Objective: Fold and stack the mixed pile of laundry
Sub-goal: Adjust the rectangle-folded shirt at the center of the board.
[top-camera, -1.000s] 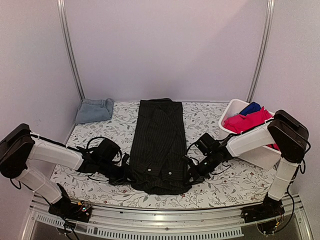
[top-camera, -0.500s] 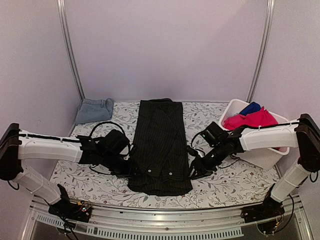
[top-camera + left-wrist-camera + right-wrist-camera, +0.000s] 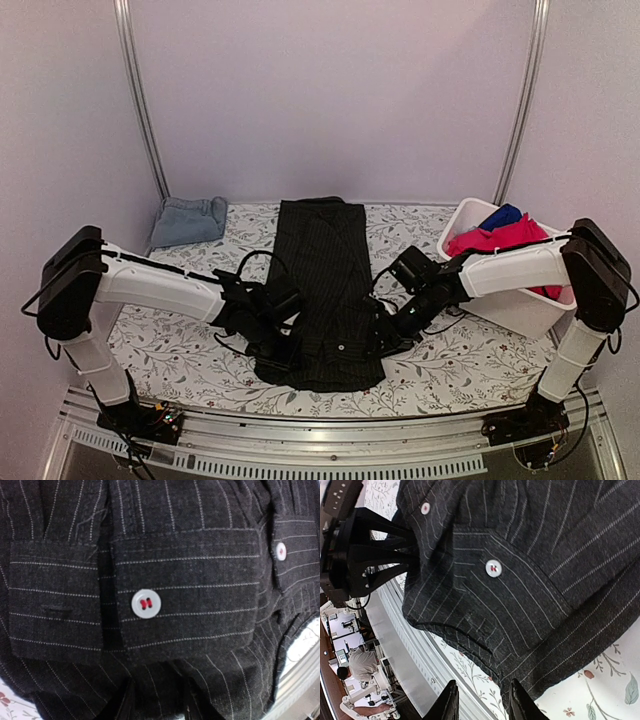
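A black pinstriped button shirt (image 3: 320, 270) lies lengthwise on the middle of the table, cuffs folded onto its near end. My left gripper (image 3: 283, 335) rests over the shirt's near left part. In the left wrist view its dark fingers stand apart over the shirt (image 3: 190, 580), gripping nothing. My right gripper (image 3: 385, 338) hovers at the shirt's near right edge, open, with the shirt (image 3: 520, 555) just beyond its fingers (image 3: 520, 702). A folded light blue denim piece (image 3: 188, 220) lies at the back left. Red-pink cloth (image 3: 500, 240) and royal blue cloth (image 3: 502, 214) fill the bin.
The white plastic bin (image 3: 520, 310) stands at the right edge, close behind my right forearm. A floral table cover (image 3: 440, 370) spreads under everything. A metal rail (image 3: 330, 435) runs along the near table edge. Upright metal posts (image 3: 140, 100) stand at the back corners.
Both grippers let go of the shirt's near corners and opened. The left arm swung right onto the shirt; the right gripper stayed at the right edge. The near hem now lies flatter.
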`<action>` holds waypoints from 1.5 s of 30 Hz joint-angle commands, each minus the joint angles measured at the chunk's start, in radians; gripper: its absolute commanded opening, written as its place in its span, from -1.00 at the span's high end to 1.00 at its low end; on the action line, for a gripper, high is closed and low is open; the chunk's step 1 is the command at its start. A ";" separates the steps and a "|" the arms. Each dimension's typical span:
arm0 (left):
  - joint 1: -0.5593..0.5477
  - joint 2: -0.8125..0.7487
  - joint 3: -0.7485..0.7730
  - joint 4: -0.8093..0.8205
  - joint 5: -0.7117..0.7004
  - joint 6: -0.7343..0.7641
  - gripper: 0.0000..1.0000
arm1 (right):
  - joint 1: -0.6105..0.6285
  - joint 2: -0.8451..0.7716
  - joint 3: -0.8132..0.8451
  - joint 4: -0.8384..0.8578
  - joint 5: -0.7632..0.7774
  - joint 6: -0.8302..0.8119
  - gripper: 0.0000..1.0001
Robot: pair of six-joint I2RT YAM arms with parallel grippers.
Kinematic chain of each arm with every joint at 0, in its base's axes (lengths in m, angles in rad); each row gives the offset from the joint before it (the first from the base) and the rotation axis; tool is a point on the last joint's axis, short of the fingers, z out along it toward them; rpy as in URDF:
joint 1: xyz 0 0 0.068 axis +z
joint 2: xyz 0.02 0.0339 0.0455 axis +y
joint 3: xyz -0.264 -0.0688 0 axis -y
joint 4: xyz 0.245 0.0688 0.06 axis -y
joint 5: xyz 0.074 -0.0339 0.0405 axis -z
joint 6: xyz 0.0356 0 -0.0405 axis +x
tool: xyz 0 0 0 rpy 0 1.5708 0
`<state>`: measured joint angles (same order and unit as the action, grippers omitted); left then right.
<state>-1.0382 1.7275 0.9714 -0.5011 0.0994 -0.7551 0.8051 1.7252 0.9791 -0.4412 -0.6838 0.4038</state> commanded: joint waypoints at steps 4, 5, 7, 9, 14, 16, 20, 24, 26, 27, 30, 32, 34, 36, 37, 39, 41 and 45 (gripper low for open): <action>-0.048 0.032 0.060 -0.089 -0.055 0.039 0.60 | 0.006 0.005 -0.042 0.014 -0.024 -0.014 0.34; -0.053 0.032 0.067 -0.090 -0.053 0.047 0.69 | 0.005 0.008 -0.042 0.017 -0.026 -0.015 0.34; -0.064 0.025 0.086 -0.090 -0.054 0.062 0.86 | 0.006 0.015 -0.042 0.024 -0.033 -0.013 0.35; -0.072 0.013 0.103 -0.087 -0.054 0.081 1.00 | 0.005 0.015 -0.041 0.029 -0.034 -0.009 0.35; -0.077 -0.019 0.114 -0.086 -0.047 0.098 1.00 | 0.008 0.000 -0.018 0.022 -0.024 -0.005 0.41; -0.076 -0.031 0.109 -0.080 -0.044 0.104 1.00 | 0.014 -0.006 -0.002 0.013 -0.019 -0.008 0.44; -0.075 -0.046 0.082 -0.030 -0.007 0.106 1.00 | 0.045 0.010 0.036 -0.014 0.009 -0.013 0.47; -0.075 -0.042 0.057 0.010 0.020 0.090 1.00 | 0.095 0.062 0.083 -0.043 0.059 -0.026 0.46; -0.073 -0.049 0.044 0.028 0.030 0.080 1.00 | 0.112 0.085 0.095 -0.046 0.083 -0.012 0.46; -0.073 -0.054 0.036 0.038 0.033 0.075 1.00 | 0.119 0.097 0.102 -0.054 0.100 -0.007 0.44; -0.067 -0.064 0.016 0.053 0.039 0.061 1.00 | 0.141 0.130 0.138 -0.098 0.181 -0.007 0.42; -0.064 -0.068 0.006 0.058 0.039 0.058 1.00 | 0.152 0.149 0.159 -0.124 0.234 -0.012 0.39; -0.061 -0.071 0.000 0.060 0.041 0.057 1.00 | 0.157 0.161 0.174 -0.132 0.252 -0.013 0.38; -0.058 -0.069 -0.003 0.063 0.042 0.057 1.00 | 0.160 0.177 0.193 -0.137 0.269 -0.013 0.38; -0.058 -0.067 -0.003 0.066 0.043 0.059 1.00 | 0.163 0.181 0.203 -0.139 0.279 -0.013 0.38; -0.057 -0.065 -0.003 0.068 0.045 0.059 1.00 | 0.168 0.196 0.227 -0.150 0.300 -0.015 0.38; -0.056 -0.059 -0.002 0.070 0.046 0.061 1.00 | 0.172 0.213 0.245 -0.166 0.318 -0.015 0.37; -0.054 -0.050 0.001 0.071 0.052 0.063 1.00 | 0.184 0.241 0.256 -0.181 0.329 -0.021 0.37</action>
<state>-1.0962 1.6867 0.9787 -0.4496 0.1280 -0.6891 0.9718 1.9289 1.2140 -0.5850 -0.4046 0.3985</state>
